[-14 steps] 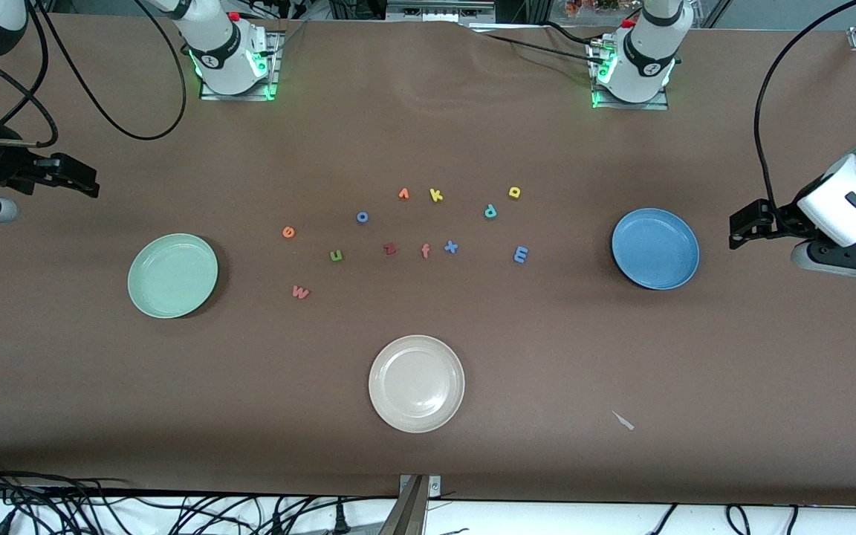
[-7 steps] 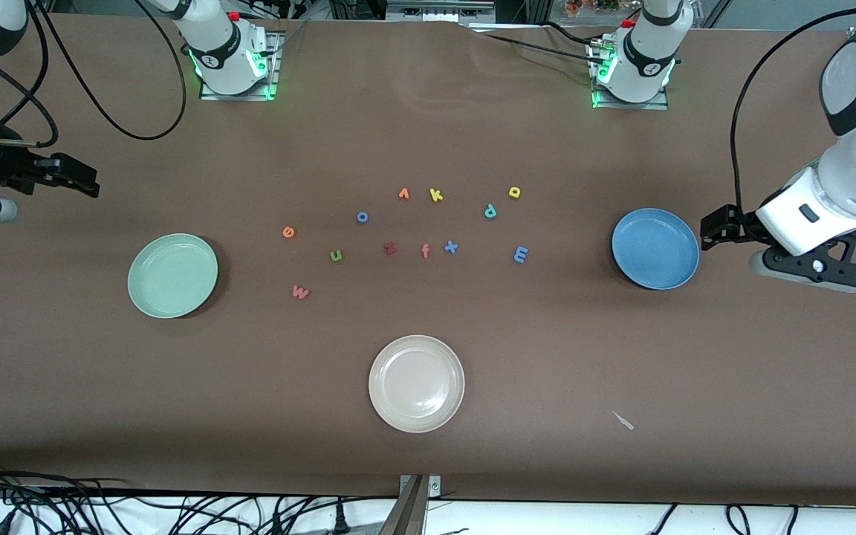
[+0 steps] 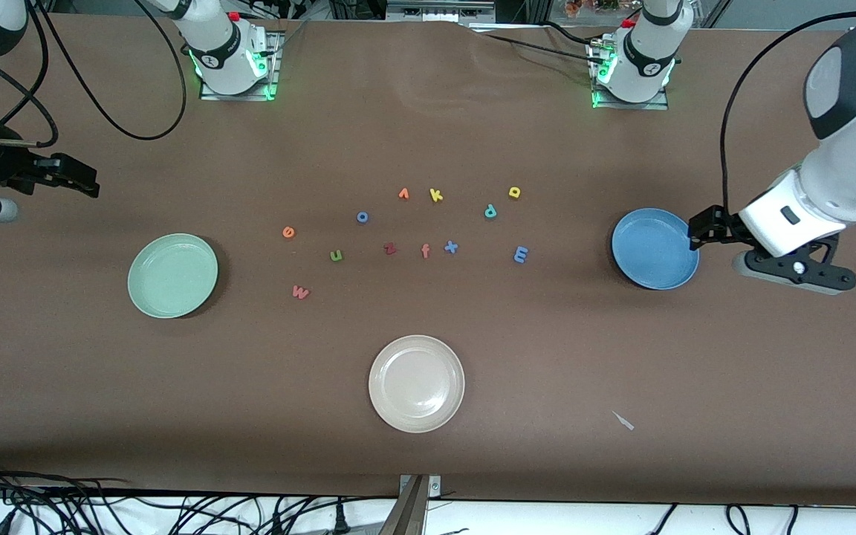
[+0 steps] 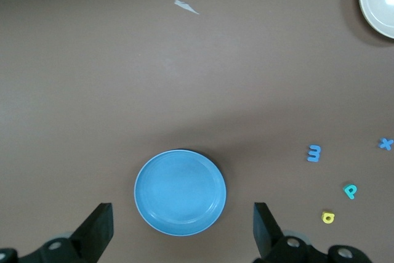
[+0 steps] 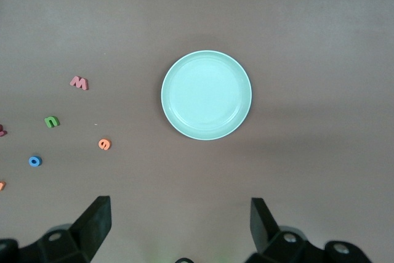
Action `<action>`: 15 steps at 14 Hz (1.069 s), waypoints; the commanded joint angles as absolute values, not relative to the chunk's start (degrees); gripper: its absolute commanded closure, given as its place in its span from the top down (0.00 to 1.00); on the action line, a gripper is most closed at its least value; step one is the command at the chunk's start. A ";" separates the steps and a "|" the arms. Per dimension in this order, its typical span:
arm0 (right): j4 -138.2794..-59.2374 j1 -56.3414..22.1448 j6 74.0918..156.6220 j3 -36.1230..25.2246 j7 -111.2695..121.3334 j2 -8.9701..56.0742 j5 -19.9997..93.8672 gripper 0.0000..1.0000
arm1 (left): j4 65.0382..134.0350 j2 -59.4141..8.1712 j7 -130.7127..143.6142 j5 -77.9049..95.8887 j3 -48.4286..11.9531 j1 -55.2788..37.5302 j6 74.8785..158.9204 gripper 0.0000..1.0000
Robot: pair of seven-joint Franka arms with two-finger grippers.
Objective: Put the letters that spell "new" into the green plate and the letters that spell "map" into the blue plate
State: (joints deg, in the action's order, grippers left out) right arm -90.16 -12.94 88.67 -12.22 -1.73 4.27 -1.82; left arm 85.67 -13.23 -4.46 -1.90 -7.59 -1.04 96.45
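Observation:
The green plate (image 3: pixel 172 275) (image 5: pixel 206 95) lies toward the right arm's end, the blue plate (image 3: pixel 655 247) (image 4: pixel 180 193) toward the left arm's end. Between them on the table lie the green n (image 3: pixel 336 255) (image 5: pixel 52 121), orange e (image 3: pixel 288 232) (image 5: pixel 104 144), pink w (image 3: pixel 300 292) (image 5: pixel 79 82), blue m (image 3: pixel 520 255) (image 4: pixel 314 153), yellow a (image 3: pixel 515 192) (image 4: pixel 328 217) and teal p (image 3: pixel 490 211) (image 4: pixel 350 191). My left gripper (image 3: pixel 698 232) (image 4: pixel 181 212) hangs open and empty over the blue plate's outer rim. My right gripper (image 3: pixel 90 182) (image 5: pixel 179 206) waits open over bare table near the green plate.
A cream-white plate (image 3: pixel 416 383) sits nearer the front camera than the letters. Other letters lie among them: blue o (image 3: pixel 362 217), dark red z (image 3: pixel 390 249), salmon f (image 3: pixel 425 251), blue x (image 3: pixel 451 247), yellow k (image 3: pixel 436 195). A pale scrap (image 3: pixel 623 420) lies near the front edge.
The left arm has swung in from the table's end toward the blue plate, its gripper now at the plate's rim. The right arm and all letters are unmoved.

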 commanded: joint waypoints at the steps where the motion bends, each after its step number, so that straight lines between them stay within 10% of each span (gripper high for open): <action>1: -89.12 -12.83 87.89 -12.22 -1.93 4.66 -0.70 1.00 | 85.78 -13.71 -2.55 -2.90 -7.47 -2.72 95.28 1.00; 15: -89.03 -12.66 88.24 -12.30 -1.32 4.66 -0.79 1.00 | 85.17 -13.71 -6.94 -3.52 -7.29 0.26 93.69 1.00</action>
State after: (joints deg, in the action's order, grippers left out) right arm -90.16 -12.93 88.68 -12.22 -1.73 4.27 -1.81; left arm 85.65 -13.95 -5.25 -1.92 -7.02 -0.11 94.28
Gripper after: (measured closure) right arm 0.000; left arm 0.000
